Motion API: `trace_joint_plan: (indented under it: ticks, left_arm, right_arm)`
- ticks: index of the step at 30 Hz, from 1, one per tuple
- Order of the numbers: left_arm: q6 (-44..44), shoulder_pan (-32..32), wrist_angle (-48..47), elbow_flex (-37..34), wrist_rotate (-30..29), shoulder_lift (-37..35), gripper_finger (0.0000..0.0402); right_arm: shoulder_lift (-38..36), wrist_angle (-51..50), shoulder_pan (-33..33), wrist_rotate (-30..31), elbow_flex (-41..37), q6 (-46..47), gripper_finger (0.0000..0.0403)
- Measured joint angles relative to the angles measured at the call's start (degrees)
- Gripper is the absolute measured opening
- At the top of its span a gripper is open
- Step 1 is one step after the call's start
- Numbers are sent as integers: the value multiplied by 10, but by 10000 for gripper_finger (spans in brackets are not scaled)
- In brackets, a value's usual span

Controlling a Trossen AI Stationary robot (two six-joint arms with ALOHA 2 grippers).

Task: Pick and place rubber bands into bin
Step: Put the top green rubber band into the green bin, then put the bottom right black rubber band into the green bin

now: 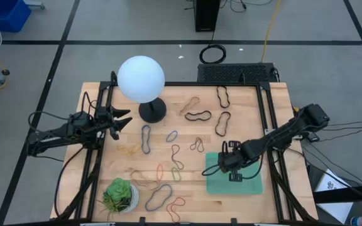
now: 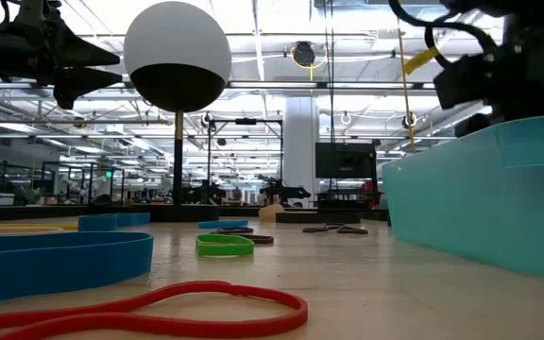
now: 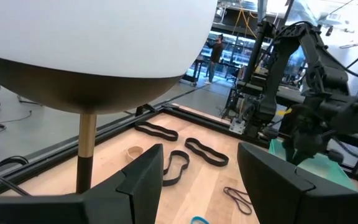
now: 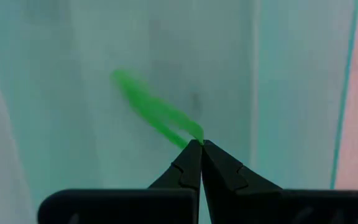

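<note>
Green rubber, a single thin band [image 4: 157, 112], hangs pinched at the tips of the right end effector [image 4: 201, 144], whose two dark fingers are clenched tight on one end of the loop. The band trails away from the fingertips as a narrow streak, its long axis running forward and slightly aside over the translucent mint-green floor of the bin [image 1: 215, 185]. In the high view the right end effector [image 1: 233, 164] sits above the bin, so the band lies directly over its target with plastic beneath it on every visible side; whether it already touches the floor cannot be told. The coming move looks like a plain release, with no sideways travel needed.

Beyond the bin, many loose rubber bands [image 1: 198, 116] lie scattered across the wooden tabletop, most of them to the left of the right end effector and between the two arms; several dark ones rest at the far edge, others near a white pot with a green succulent [image 1: 119, 194] at the near-left corner. The left end effector [image 1: 119, 121] waits with fingers spread and holding nothing, beside the stem of a white globe lamp [image 1: 141, 78]. It looks nearer to the bands on the tabletop's left half; the right arm is nearer those just beside the bin.
</note>
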Motion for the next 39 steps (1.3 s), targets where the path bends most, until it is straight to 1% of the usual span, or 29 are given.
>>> trace_joint_plan:
  ticks: [7, 12, 23, 27, 33, 36, 39]
  left_arm:
    - [1, 0, -9, 0, 0, 0, 212]
    - [2, 0, -9, 0, -1, 0, 212]
    - [1, 0, -8, 0, -2, 0, 212]
    - [1, 0, -8, 0, -1, 0, 212]
    - [1, 0, -13, 0, -1, 0, 212]
    - [1, 0, -13, 0, -1, 0, 212]
    - [0, 0, -13, 0, -1, 0, 212]
  right_arm:
    - [2, 23, 0, -1, -23, 2, 0]
    - [2, 26, 0, 0, -25, -1, 1]
    - [2, 26, 0, 0, -25, 7, 23]
    - [2, 26, 0, 2, -25, 10, 47]
    - [2, 22, 0, -2, -24, 8, 108]
    - [-7, 14, -1, -21, -14, 12, 129]
    - [-25, 9, -1, -39, -2, 24, 140]
